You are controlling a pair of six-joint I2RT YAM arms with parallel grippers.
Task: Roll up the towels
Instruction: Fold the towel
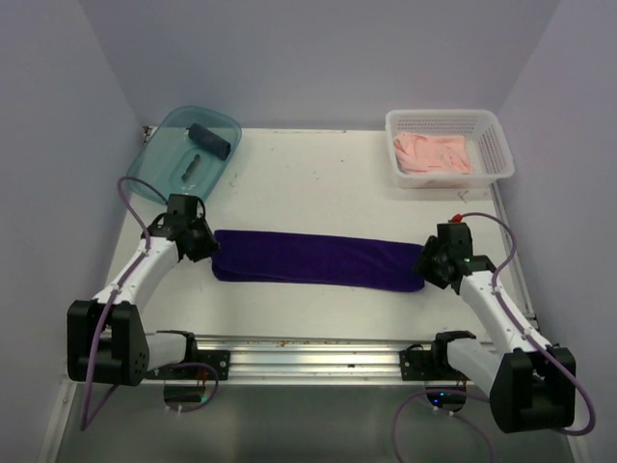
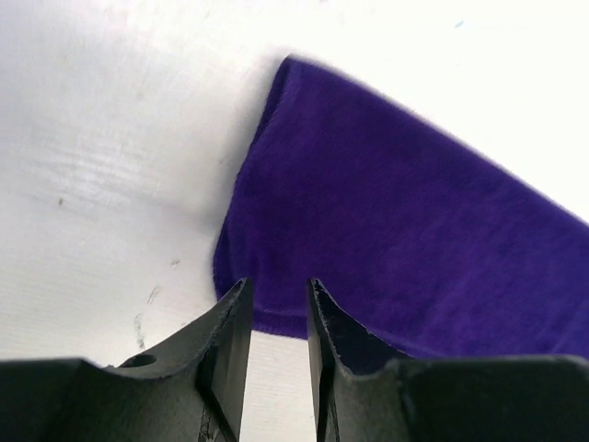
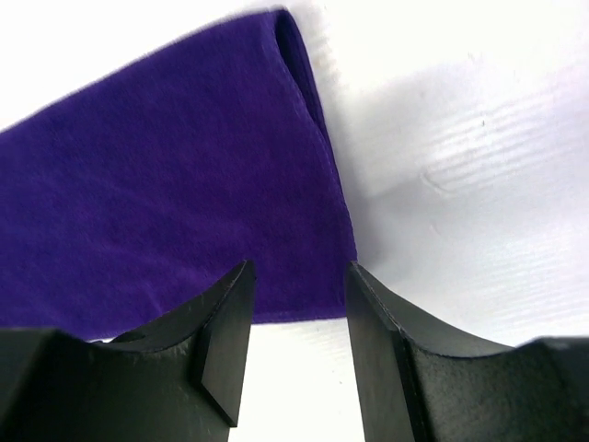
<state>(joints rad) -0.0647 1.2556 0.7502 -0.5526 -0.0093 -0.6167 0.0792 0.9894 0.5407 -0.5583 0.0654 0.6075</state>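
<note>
The left tool [image 1: 200,241] and right tool [image 1: 436,260], jaws apart and empty, flank the ends of a deep purple cloth towel [image 1: 318,258] folded long on the white surface [image 1: 318,183]. Beyond, a translucent teal tub [image 1: 162,154] holds a rolled dark slate-blue towel [image 1: 214,141]; a white mesh basket [image 1: 494,149] holds a pale pink towel [image 1: 434,154]. Only the right wrist view shows the fold's layers.

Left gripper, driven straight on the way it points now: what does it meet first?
The folded deep purple cloth towel, its end edge just beyond the parted jaws of the left gripper, though depth is unclear.
</note>
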